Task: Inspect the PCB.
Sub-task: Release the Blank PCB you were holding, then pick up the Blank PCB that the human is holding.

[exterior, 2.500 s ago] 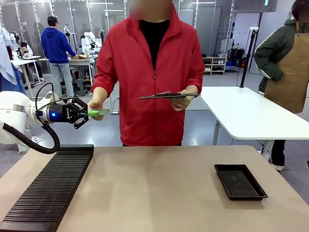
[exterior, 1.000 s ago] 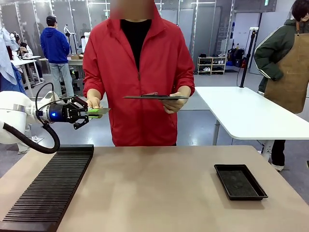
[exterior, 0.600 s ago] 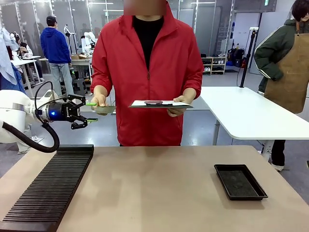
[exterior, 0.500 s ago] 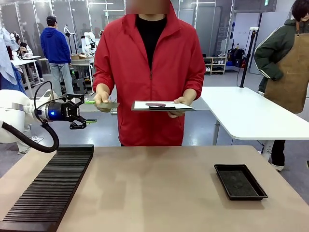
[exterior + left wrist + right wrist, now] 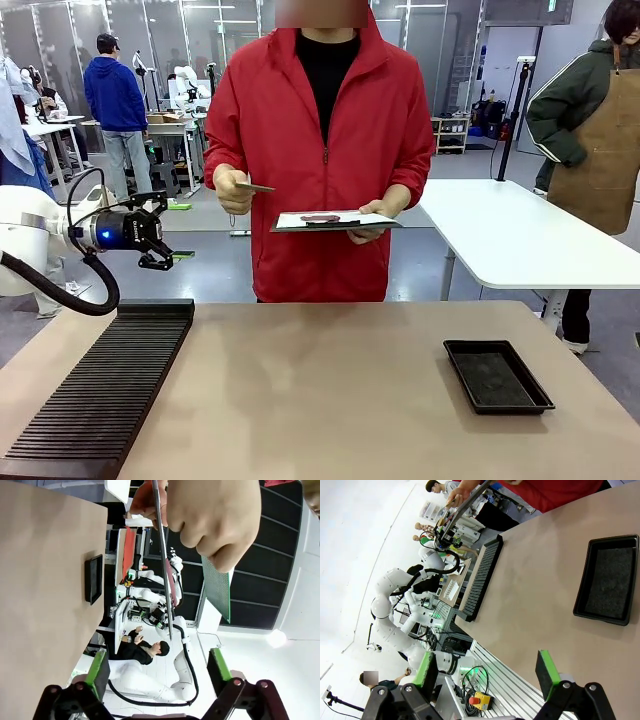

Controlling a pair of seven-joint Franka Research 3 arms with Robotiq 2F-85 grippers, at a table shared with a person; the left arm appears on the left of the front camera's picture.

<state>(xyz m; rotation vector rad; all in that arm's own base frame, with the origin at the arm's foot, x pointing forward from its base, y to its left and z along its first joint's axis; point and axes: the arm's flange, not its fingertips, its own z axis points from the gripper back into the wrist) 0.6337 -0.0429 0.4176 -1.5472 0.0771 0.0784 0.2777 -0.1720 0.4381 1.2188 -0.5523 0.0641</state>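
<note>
At the far left the left tool hangs wide open and empty. Just right of it, the person's hand holds the small thin green PCB up beside the dark clipboard with white paper. Best to wait, jaws wide and level, clear of those fingers. The right tool gapes wide too, empty.

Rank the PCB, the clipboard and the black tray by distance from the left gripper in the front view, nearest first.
1. PCB, held by the person, just right of the left gripper.
2. Clipboard, farther right, before the person's chest.
3. Black tray, low on the table's right side.
</note>
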